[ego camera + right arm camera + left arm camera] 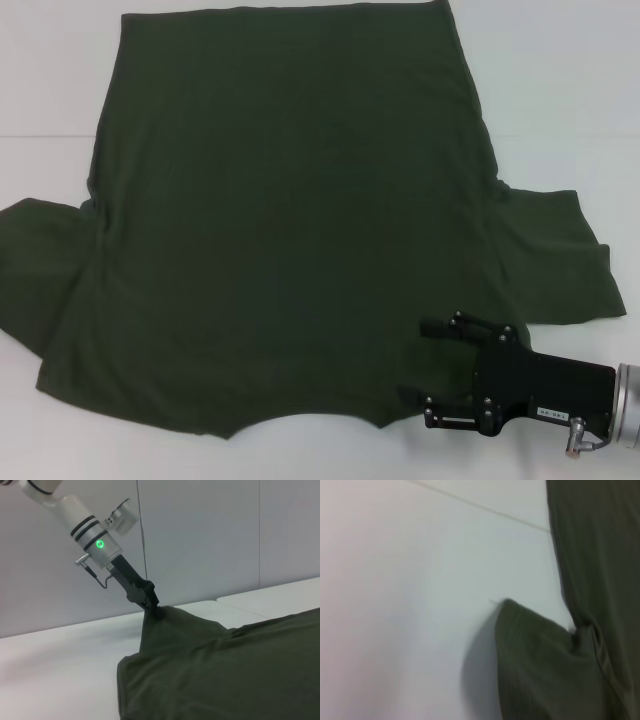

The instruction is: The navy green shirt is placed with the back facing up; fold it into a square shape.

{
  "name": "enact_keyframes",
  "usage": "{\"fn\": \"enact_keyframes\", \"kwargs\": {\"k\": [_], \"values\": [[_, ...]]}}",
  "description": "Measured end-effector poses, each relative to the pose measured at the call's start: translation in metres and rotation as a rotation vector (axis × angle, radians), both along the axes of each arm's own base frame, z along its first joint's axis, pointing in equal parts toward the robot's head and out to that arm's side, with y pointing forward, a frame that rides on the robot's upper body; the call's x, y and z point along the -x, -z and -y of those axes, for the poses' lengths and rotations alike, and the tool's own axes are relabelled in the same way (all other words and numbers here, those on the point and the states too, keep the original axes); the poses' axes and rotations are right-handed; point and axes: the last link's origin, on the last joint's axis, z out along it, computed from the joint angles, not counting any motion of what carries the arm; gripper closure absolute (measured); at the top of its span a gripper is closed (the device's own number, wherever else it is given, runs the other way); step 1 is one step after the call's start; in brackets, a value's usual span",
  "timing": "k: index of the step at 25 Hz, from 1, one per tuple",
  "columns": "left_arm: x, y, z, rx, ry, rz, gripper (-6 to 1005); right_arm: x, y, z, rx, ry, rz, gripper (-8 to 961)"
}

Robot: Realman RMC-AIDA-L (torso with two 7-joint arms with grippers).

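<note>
White tabletop (560, 90) fills the scene, with a pale grey wall behind it in the right wrist view. Spread across the table lies the navy green shirt (290, 230), plain side up, its hem toward the far edge and its neckline nearest the robot. One short sleeve reaches out on the robot's left, the other on its right.

At the near right corner of the cloth, by the shoulder, sits the right gripper (437, 374). Its black fingers (445, 328) point toward the robot's left and stand spread apart over the fabric's edge, with nothing pinched between them that can be seen.

From the right wrist view, the left gripper (153, 611) shows farther off, coming down at a slant from a white arm with a green light. Its fingertips are pressed together on a peak of cloth at the left sleeve, which rises from the table in a small tent. The left wrist view shows that sleeve and bare tabletop beside it.
</note>
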Motion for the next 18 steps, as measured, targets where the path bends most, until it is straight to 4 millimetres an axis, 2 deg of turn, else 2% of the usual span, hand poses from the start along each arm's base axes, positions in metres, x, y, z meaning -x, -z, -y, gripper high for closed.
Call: {"fn": "enact_keyframes", "kwargs": {"k": [9, 14, 18], "values": [[-0.006, -0.016, -0.006, -0.021, 0.023, -0.029, 992, 0.0, 0.0, 0.0, 0.0, 0.0, 0.0, 43], [-0.011, -0.012, -0.009, 0.0, 0.037, -0.032, 991, 0.001, 0.0, 0.0, 0.003, -0.001, -0.003, 43], [-0.024, -0.002, -0.013, 0.027, 0.072, -0.026, 990, 0.001, 0.002, 0.002, 0.007, 0.002, -0.007, 43]]}}
